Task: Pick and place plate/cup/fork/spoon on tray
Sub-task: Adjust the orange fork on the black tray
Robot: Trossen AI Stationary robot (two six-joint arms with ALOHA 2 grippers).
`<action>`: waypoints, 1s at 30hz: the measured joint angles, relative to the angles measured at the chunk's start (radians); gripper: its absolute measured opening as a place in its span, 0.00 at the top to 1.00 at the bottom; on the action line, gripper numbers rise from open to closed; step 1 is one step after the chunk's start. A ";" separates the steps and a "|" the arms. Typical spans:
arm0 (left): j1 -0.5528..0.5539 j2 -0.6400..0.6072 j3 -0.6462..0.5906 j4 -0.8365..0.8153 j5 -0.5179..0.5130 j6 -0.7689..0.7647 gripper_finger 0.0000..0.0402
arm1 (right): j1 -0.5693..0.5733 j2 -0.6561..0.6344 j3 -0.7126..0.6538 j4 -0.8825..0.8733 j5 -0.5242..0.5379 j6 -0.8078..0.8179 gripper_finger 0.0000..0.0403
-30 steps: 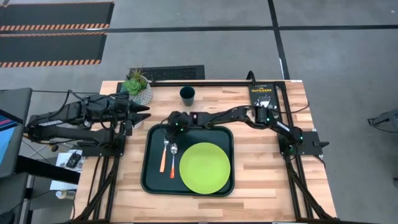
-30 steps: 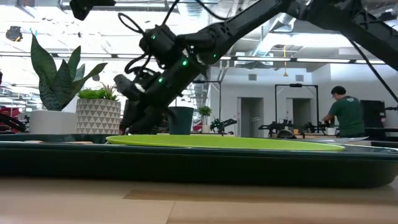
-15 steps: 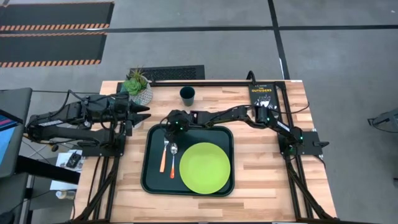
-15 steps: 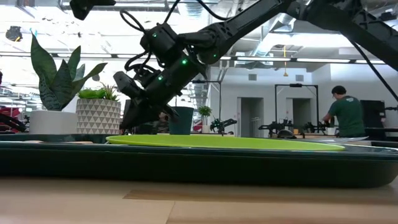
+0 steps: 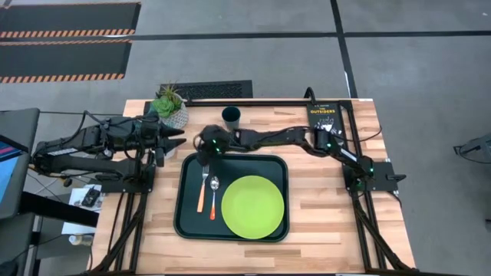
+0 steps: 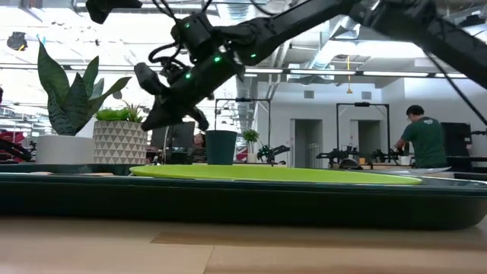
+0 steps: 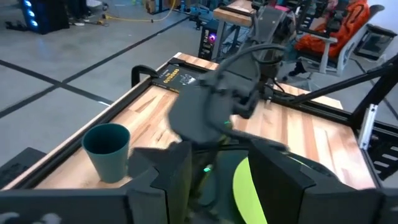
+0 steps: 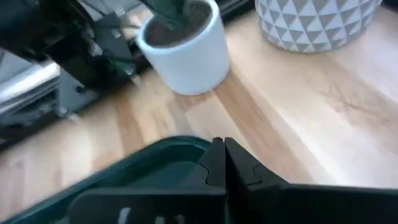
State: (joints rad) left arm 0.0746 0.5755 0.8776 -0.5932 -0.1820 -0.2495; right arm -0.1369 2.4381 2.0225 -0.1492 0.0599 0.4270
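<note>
Hovering over the tray's (image 5: 184,215) far-left corner, right gripper (image 5: 201,148) pinched closed, empty — fork (image 5: 202,189), spoon (image 5: 213,196), plate (image 5: 252,206) aboard; cup (image 5: 232,116) waits beyond, probably next.

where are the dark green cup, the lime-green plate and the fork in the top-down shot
small dark green cylindrical cup (image 5: 232,116), high view, on its open top
large round lime-green plate (image 5: 252,207), high view, on its centre
slim orange-handled fork (image 5: 202,196), high view, on its handle

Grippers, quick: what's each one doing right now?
Left gripper: open, empty, beside the tray.
Right gripper: shut, holding nothing, above the tray's far-left corner.
</note>
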 joint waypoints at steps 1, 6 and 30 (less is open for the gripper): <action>0.000 0.000 0.000 0.001 -0.007 0.002 0.64 | -0.010 0.023 0.056 -0.057 -0.020 -0.013 0.98; 0.000 0.000 0.000 0.008 -0.034 0.002 0.64 | -0.026 0.152 0.334 -0.378 -0.057 -0.078 0.98; 0.000 0.000 0.000 0.001 -0.032 0.006 0.64 | 0.049 0.136 0.256 -0.397 0.047 -0.193 0.99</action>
State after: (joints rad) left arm 0.0742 0.5751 0.8776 -0.5922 -0.2142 -0.2439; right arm -0.0881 2.5742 2.2787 -0.5463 0.1072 0.2344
